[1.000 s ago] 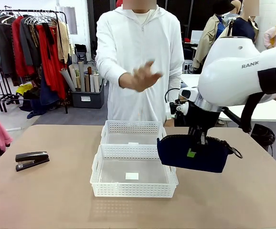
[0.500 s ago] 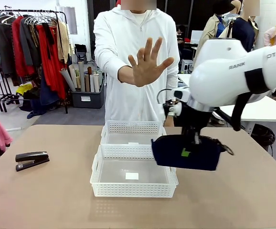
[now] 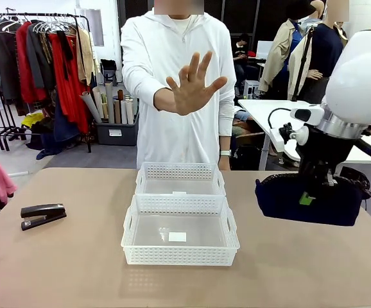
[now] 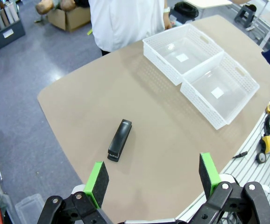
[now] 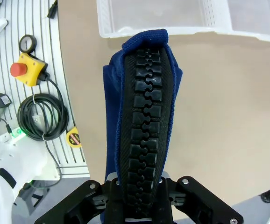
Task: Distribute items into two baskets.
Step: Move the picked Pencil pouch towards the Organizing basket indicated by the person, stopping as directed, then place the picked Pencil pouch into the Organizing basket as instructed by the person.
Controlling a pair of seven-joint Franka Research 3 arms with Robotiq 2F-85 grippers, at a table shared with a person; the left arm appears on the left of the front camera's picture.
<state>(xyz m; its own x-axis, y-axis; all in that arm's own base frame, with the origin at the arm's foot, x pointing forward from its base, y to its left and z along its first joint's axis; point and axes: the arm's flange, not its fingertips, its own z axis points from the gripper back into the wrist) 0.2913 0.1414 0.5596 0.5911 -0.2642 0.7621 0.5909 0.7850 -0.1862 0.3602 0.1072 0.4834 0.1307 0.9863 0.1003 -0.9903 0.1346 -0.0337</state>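
My right pincer point(image 3: 310, 196) is clamped on the navy pouch point(image 3: 276, 199), hanging over the surface's point(image 3: 76, 269) right edge, long axis left-right; its tips are buried in fabric. My left pincer point(image 4: 151, 175) gapes empty; the stapler point(image 4: 120, 140) lies left-right near the left edge

You get no legible writing here. The white label point(image 3: 177, 237) on the base of the larger basket point(image 3: 180, 256) reads as a blank patch, too small to make out. Far behind that basket and to its left, the sticker point(image 3: 115, 133) on the dark bin point(image 3: 131, 136) is likewise unreadable.
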